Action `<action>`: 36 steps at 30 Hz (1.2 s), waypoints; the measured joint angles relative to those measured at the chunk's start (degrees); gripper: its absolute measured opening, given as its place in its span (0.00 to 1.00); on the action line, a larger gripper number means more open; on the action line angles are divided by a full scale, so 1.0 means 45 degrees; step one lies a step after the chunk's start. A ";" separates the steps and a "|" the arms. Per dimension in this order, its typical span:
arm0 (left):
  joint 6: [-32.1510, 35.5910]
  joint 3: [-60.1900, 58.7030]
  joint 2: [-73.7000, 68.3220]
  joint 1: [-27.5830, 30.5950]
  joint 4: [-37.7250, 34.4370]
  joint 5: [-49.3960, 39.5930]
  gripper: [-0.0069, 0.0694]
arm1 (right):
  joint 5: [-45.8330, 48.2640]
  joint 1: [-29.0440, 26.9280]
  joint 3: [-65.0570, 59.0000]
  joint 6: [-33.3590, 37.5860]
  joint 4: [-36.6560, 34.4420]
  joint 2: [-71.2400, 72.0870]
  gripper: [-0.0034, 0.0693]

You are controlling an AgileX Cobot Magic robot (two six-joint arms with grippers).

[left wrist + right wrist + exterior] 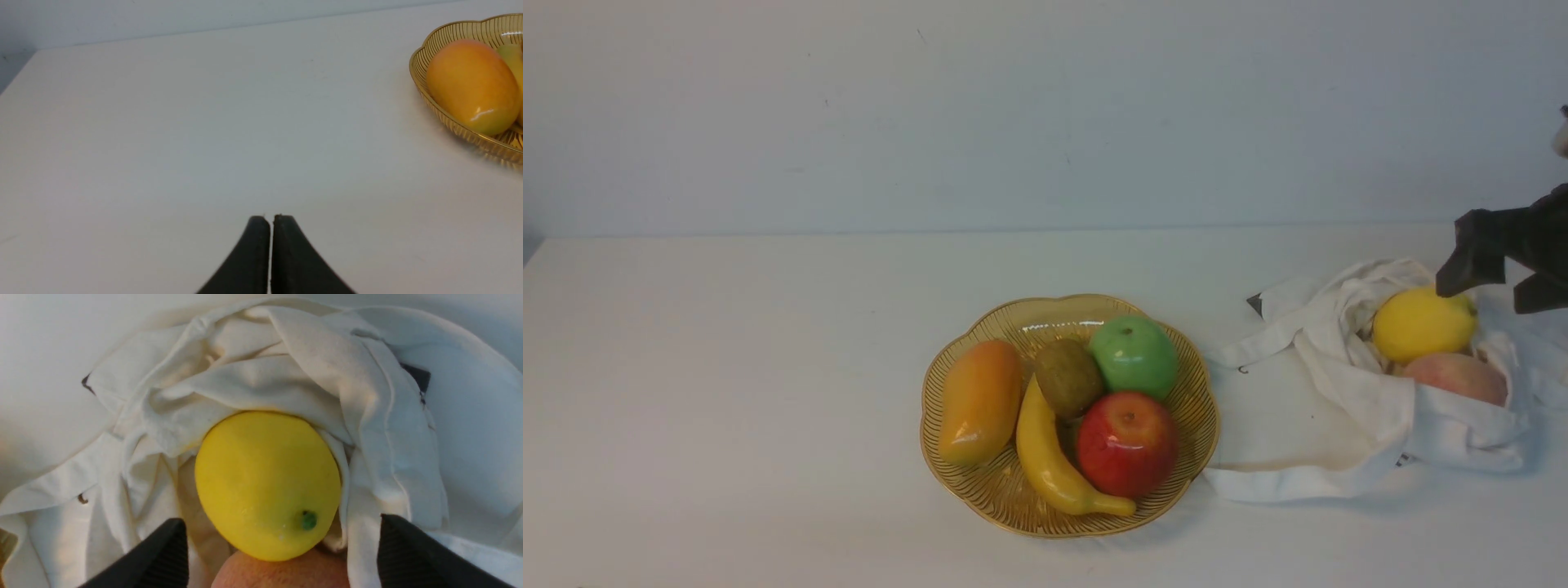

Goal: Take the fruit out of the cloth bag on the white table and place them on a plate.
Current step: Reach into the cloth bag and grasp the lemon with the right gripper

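The white cloth bag [1323, 408] lies crumpled at the right of the white table [727, 367]. A yellow lemon [1421, 324] and a pink-orange peach [1458, 377] sit in its opening. My right gripper [1494, 287] hovers just above and beside the lemon, jaws wide open and empty. In the right wrist view the lemon [267, 484] lies between the fingers [163, 551] with the peach [282, 573] below it and the bag [306, 367] around it. The amber plate [1005, 498] sits at the centre. My left gripper [271, 218] is shut over bare table.
The plate holds a mango [980, 400], a kiwi [1067, 377], a green apple [1134, 356], a red apple [1127, 443] and a banana [1049, 465]. The mango [474, 85] and the plate rim [457, 130] show in the left wrist view. A wall stands behind the table.
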State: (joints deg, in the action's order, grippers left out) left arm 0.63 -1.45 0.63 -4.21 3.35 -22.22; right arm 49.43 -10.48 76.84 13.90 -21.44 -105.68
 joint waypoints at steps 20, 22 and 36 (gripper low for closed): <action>0.0000 0.0000 0.0000 0.0000 0.0000 0.0000 0.08 | -0.1021 0.0000 0.0014 0.1345 -0.1404 -0.0479 0.92; 0.0000 0.0000 0.0000 0.0000 0.0000 0.0000 0.08 | -0.1021 0.0000 0.0014 0.1358 -0.1404 -0.0479 0.92; 0.0000 0.0000 0.0000 0.0000 0.0000 0.0000 0.08 | -0.0356 0.0000 0.0038 0.1638 -0.1496 -0.1452 0.81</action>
State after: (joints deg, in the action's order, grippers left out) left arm 0.63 -1.45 0.63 -4.21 3.35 -22.22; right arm 47.83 -10.48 77.01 21.27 -28.17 -112.21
